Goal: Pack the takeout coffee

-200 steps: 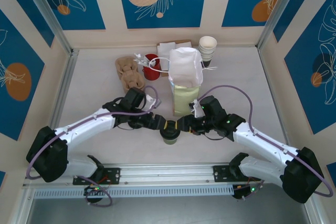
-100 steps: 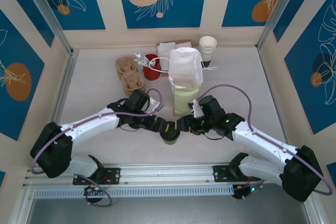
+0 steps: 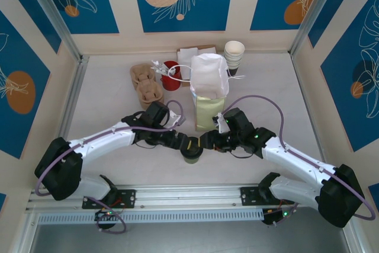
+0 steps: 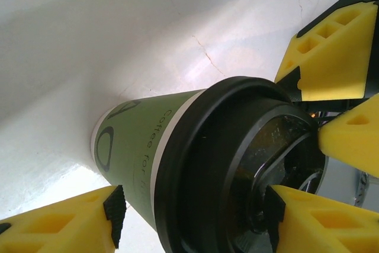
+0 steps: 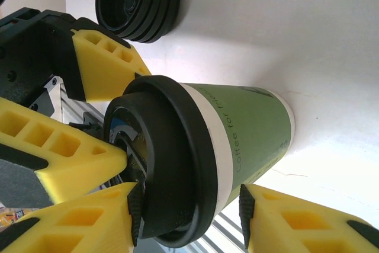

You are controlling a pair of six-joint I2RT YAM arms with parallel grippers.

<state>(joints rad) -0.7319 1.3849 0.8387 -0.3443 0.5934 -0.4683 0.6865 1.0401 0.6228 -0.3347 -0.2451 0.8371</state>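
**Green cup flanked by both pincers, near middle of the table**

The takeout coffee [image 3: 192, 153] stands on the white table [image 3: 106, 87], just near and left of a pale green bag [image 3: 208, 114]. Its wall is olive green, with a white band under a domed black lid. Dark print running up the side reads "Coffee for"; the rest is hidden. The left gripper [image 3: 185, 144] and right gripper [image 3: 203, 141] each have yellow fingers either side of the cup's top. Whether either one presses it, I cannot tell.

Left claw [image 3: 188, 144] nearer the coffee [image 3: 192, 154]
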